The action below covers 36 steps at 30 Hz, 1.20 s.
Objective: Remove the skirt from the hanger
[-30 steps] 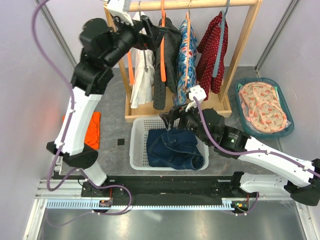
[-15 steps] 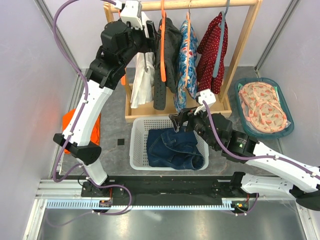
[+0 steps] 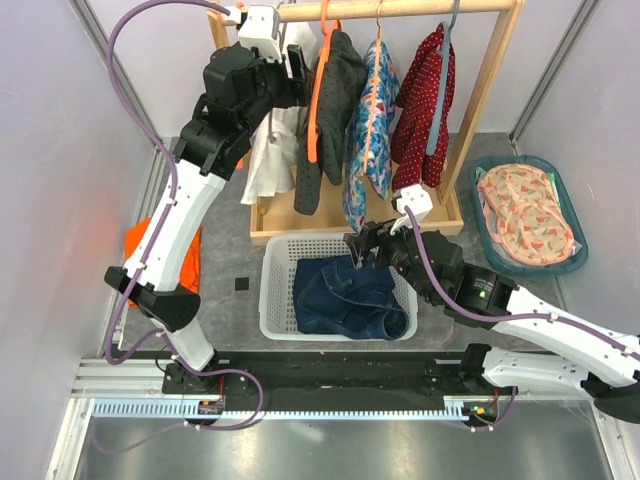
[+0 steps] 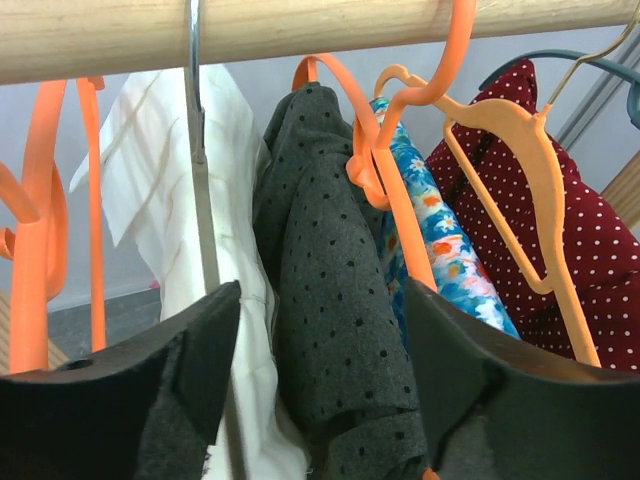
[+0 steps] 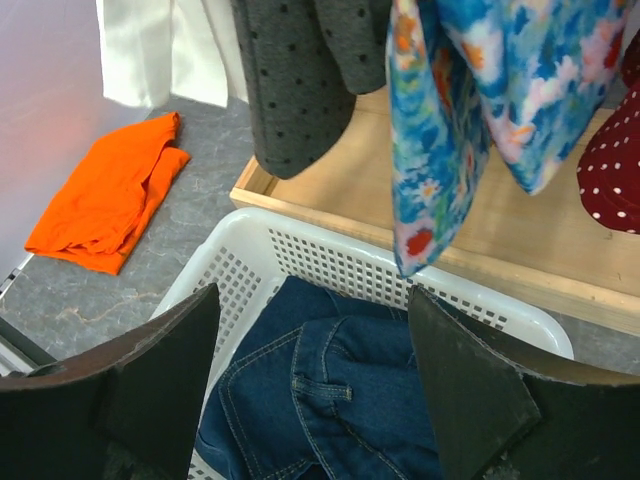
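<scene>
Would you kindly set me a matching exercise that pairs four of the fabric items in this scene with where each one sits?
Items
1. denim garment
2. orange cloth
3. red dotted garment
4. pink patterned fabric

Places
A. hanging from the wooden rail
B. in the teal tub
C. in the white basket
D. lying on the grey table, on the left side

Pairs: 1-C, 2-D, 3-A, 4-B
</scene>
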Motion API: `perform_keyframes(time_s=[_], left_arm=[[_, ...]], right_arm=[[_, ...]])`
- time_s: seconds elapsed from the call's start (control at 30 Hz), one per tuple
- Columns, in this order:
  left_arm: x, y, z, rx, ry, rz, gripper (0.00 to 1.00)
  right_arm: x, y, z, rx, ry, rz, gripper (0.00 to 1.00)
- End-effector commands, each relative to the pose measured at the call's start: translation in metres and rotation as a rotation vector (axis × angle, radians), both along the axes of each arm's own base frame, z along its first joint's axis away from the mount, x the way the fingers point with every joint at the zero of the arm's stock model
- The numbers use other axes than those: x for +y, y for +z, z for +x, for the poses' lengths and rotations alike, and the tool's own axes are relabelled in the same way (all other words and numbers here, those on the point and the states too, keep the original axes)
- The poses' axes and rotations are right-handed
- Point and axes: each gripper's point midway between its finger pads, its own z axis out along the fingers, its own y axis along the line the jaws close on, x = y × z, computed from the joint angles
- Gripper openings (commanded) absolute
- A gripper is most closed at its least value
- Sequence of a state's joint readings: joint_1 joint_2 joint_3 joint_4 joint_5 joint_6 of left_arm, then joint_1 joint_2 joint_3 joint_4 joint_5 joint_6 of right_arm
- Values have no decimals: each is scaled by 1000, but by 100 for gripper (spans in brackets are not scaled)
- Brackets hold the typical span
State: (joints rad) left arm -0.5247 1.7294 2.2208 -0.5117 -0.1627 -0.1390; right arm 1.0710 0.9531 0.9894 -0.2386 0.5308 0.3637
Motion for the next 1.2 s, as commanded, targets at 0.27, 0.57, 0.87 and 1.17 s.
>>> perform_keyframes(time_s=[0.27,0.57,0.87,1.17], left_arm=[[28,25,-7,-96,73,11,83],[22,55,-27,-149,-8,-24,76],[22,49,-20,-139,3,-17,74],[11,-2,-1,-33,-6,29,67]], right_arm=[[-3,-7,1,13,-21,-5,81],[4,-16,3,37,-13,-22,81],[0,-20,2,41,-20,-25,81],[-7,-11,4,19,-44,-25,81]])
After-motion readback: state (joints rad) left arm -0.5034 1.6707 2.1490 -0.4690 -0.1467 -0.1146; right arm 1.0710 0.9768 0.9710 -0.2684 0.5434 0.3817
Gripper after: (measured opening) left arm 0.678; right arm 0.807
